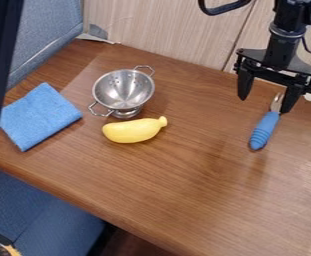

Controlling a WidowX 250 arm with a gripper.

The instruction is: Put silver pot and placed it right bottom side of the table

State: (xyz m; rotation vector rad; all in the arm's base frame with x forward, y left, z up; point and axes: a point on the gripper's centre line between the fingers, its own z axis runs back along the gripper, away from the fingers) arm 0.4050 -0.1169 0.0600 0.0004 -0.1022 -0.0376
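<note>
Camera view: your black two-finger gripper [266, 103] hangs spread at upper right, its black arm [284, 32] cut off by the top edge; the silver perforated metal pot [123, 90] stands upper left.

Slanting downward view from above

Fairly bright, soft light covers the worktop [184, 200], with a pale sheen on the wood towards the right edge. Small bright glints sit on the silver pot [122, 87], and a gentle highlight lies on the yellow banana [132, 131]. Faint, soft-edged dark patches spread on the wood near the blue handle [264, 130]. The far panel [164, 30] is light; below the near edge, the gap [127, 244] falls into deep shadow. The light's source cannot be told
</note>
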